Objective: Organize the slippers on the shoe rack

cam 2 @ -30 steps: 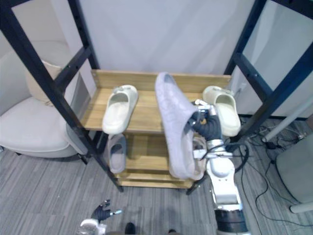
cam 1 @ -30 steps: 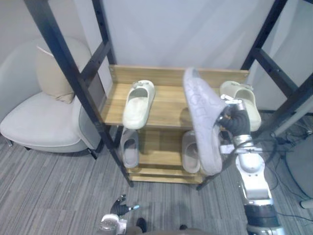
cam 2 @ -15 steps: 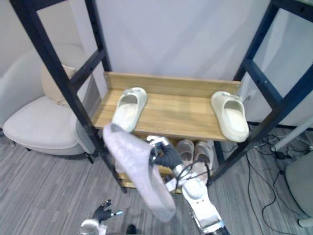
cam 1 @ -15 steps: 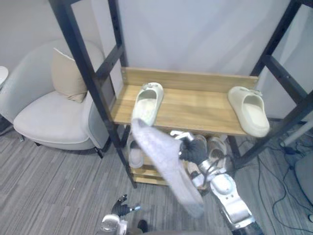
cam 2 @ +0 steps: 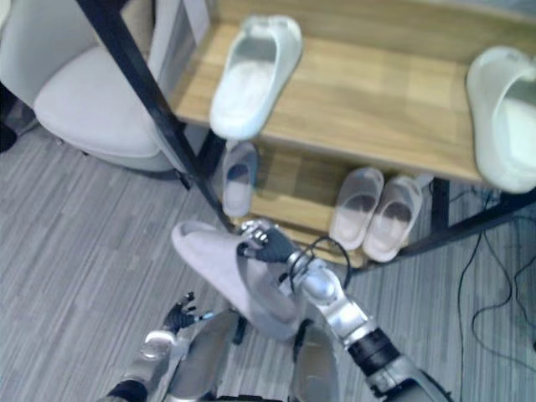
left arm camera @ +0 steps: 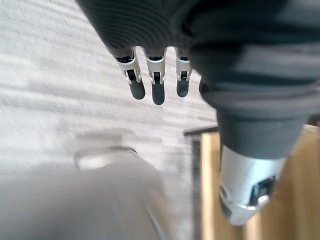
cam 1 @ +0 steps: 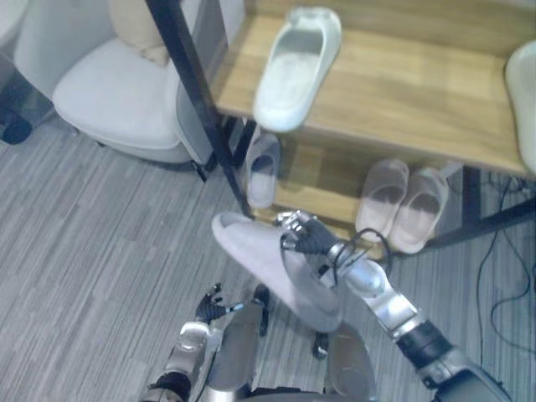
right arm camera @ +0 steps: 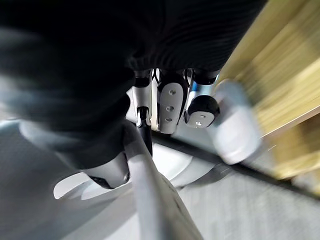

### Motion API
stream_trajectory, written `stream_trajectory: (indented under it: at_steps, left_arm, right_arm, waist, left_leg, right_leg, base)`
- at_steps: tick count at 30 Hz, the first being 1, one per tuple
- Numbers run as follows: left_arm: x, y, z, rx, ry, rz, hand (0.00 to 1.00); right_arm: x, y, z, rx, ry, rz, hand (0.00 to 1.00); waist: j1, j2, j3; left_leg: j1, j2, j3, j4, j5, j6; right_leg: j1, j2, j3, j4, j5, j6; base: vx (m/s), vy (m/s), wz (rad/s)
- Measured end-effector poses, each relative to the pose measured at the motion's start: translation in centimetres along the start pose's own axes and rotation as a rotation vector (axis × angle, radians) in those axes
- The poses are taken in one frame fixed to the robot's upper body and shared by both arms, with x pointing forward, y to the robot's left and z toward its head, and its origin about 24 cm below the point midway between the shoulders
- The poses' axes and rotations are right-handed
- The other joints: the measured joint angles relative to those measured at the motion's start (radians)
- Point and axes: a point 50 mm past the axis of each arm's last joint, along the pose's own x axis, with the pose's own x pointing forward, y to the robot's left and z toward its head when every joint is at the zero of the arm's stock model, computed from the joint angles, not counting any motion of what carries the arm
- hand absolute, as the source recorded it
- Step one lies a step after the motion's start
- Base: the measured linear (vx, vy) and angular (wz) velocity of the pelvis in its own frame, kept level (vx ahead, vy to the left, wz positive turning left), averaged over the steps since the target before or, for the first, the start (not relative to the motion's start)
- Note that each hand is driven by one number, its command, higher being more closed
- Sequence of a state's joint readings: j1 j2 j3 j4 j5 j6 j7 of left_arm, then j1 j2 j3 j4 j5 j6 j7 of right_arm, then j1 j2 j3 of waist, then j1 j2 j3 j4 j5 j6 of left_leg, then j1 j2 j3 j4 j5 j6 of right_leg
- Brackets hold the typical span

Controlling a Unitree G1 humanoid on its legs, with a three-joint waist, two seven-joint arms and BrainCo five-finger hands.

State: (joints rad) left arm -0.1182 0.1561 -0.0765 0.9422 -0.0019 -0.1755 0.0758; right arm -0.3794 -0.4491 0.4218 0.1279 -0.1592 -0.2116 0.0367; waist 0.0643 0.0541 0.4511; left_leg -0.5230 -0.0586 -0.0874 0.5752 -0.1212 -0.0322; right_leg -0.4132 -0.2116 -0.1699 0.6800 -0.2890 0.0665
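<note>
I read my right hand point(cam 1: 303, 240) as curled round the grey slipper point(cam 1: 266, 266), held above the floor before the shoe rack point(cam 1: 402, 92). My left hand point(cam 1: 209, 303) hangs low, fingers straight and empty. One cream slipper point(cam 1: 297, 67) overhangs the top shelf's front edge near its left corner. A second cream slipper point(cam 2: 502, 113) sits at its right edge.

no legible text, label, number or sign in any view: none can be read on the grey slipper point(cam 1: 255, 255) at lower centre of the frame, nor on the shoe rack point(cam 1: 402, 84) across the top.
</note>
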Motion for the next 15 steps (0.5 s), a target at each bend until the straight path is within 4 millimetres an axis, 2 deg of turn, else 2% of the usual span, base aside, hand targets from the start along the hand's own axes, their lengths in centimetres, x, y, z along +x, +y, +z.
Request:
stream_trajectory:
  at_steps: [2,6,9,10,12,15]
  left_arm:
    - [-0.1,0.5,-0.9,-0.001,0.043,0.029,0.00]
    - [-0.2,0.6,-1.4,-0.006,0.072,0.041,0.00]
    - [-0.2,0.5,-1.1,-0.014,0.060,0.045,0.00]
    - [0.0,0.4,-0.8,-0.017,0.048,0.045,0.00]
    - [0.2,0.3,0.1,-0.033,0.017,0.058,0.00]
    - [0.3,0.2,1.1,-0.080,-0.025,0.076,0.00]
  right_arm:
    - [0.5,-1.8,-0.2,-0.036,0.006,-0.081,1.00]
    - [1.4,-4.7,0.1,-0.112,0.004,-0.199,1.00]
    - [1.9,-6.8,0.7,-0.135,-0.012,-0.309,1.00]
    - [2.1,-8.0,0.9,-0.160,-0.011,-0.364,1.00]
    - [2.4,-9.4,1.5,-0.180,-0.027,-0.438,1.00]
    - [2.7,-11.1,2.5,-0.216,-0.041,-0.542,1.00]
  waist:
    - [0.004,-0.001,0.012]
    - [0.016,0.003,0.026]
    - [0.027,0.003,0.042]
    - [0.037,0.003,0.043]
    - [0.049,0.001,0.068]
    - [0.061,-0.003,0.074]
  left_leg:
    - [-0.083,0.004,0.007,0.085,-0.027,0.000]
    - [-0.219,0.010,0.018,0.251,-0.091,0.003]
    - [-0.310,0.010,0.018,0.353,-0.125,0.004]
    - [-0.357,0.010,0.018,0.400,-0.140,0.003]
    - [-0.396,0.011,0.018,0.455,-0.158,0.003]
    - [-0.458,0.011,0.020,0.509,-0.175,-0.004]
  right_leg:
    - [-0.080,-0.001,0.013,0.076,-0.020,-0.008]
    - [-0.206,-0.008,0.031,0.226,-0.073,-0.015]
    - [-0.291,-0.014,0.037,0.327,-0.116,-0.010]
    - [-0.338,-0.017,0.042,0.374,-0.131,-0.009]
    - [-0.376,-0.020,0.048,0.435,-0.152,-0.011]
    - [-0.441,-0.024,0.056,0.498,-0.183,-0.007]
  base:
    - [-0.09,0.029,-0.07]
    - [-0.09,0.030,-0.06]
    - [-0.08,0.006,0.03]
    - [-0.05,-0.004,0.01]
    - [-0.06,-0.014,0.01]
    - [-0.07,-0.027,0.00]
